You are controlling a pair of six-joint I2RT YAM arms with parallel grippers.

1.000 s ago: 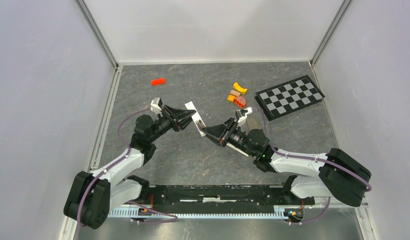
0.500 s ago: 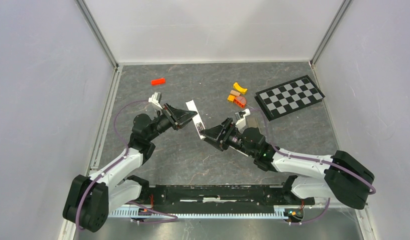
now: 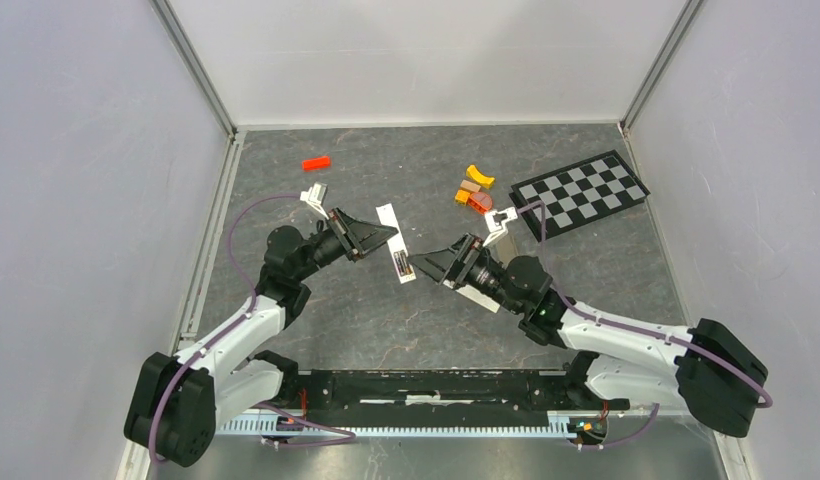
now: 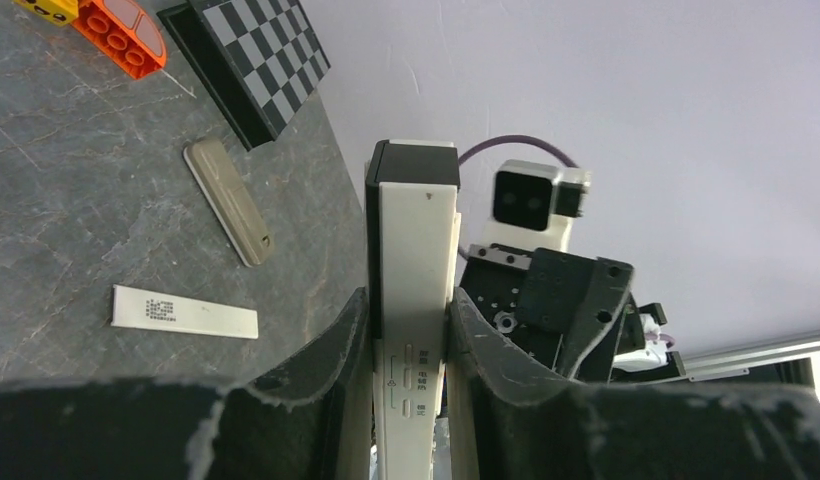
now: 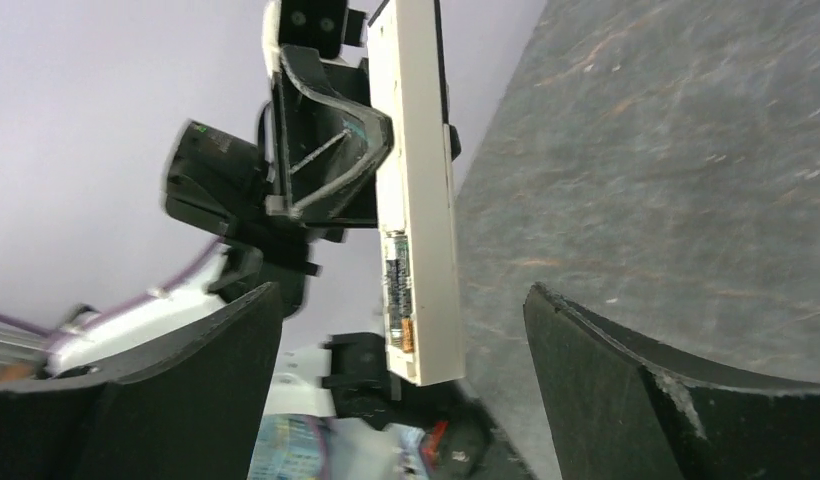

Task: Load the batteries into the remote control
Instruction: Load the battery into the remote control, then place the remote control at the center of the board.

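My left gripper (image 3: pixel 386 233) (image 4: pixel 408 300) is shut on the remote control (image 3: pixel 396 245) (image 4: pixel 414 260), a slim white bar with small buttons and a black end. It grips the long edges and holds the remote above the table. Seen from the right wrist, the remote (image 5: pixel 416 200) shows its back with a battery recess near the lower end. Dark greenish shapes with an orange bit, the batteries (image 5: pixel 396 285), sit in that recess. My right gripper (image 3: pixel 426 265) (image 5: pixel 404 295) stands wide open just short of that end, holding nothing.
A checkerboard (image 3: pixel 580 193) (image 4: pixel 256 60) lies at the back right, with orange and yellow blocks (image 3: pixel 474 190) beside it. A red block (image 3: pixel 316 162) lies at the back left. On the table lie a grey-tan strip (image 4: pixel 229 200) and a white labelled strip (image 4: pixel 184 312).
The right gripper's jaws have opened wide and the gripper has shifted only slightly to the right, still close to the remote's lower end. The left gripper still holds the remote in nearly the same place.
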